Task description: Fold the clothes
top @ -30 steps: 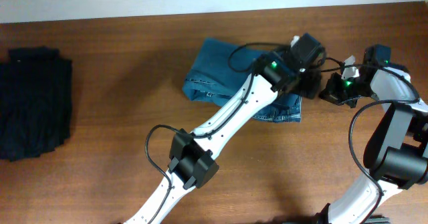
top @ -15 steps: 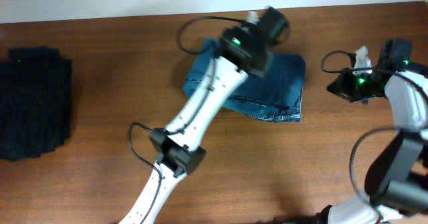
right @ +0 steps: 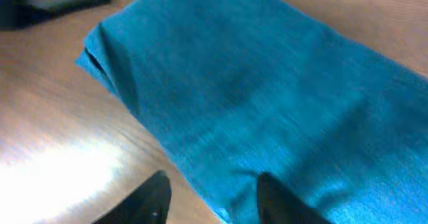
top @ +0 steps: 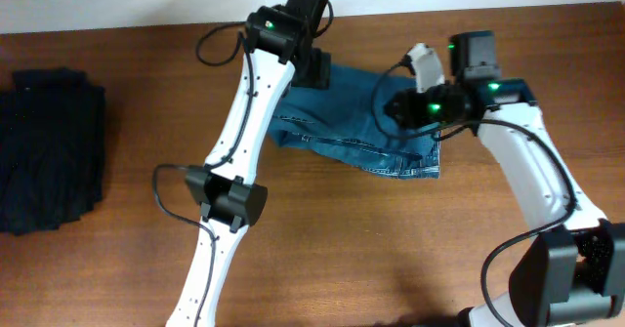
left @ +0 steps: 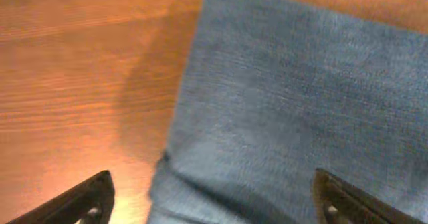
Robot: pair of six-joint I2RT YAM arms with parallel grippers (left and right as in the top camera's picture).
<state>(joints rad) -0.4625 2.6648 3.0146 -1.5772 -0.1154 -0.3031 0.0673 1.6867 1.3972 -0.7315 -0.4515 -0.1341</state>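
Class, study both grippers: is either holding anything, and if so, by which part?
Nothing is held. The left gripper stands open above the jeans near their edge, and the right gripper has its fingers apart over them, pinching no fabric.

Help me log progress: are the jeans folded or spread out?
Folded: the jeans lie as a compact bundle, stitched edges stacked along the near side, no legs stretched out.

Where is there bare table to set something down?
Bare wood lies between the black garment pile and the left arm, and in the near middle, below the jeans, between that arm and the right arm. Crowded: the far centre, where the left gripper and right gripper hover over the jeans.
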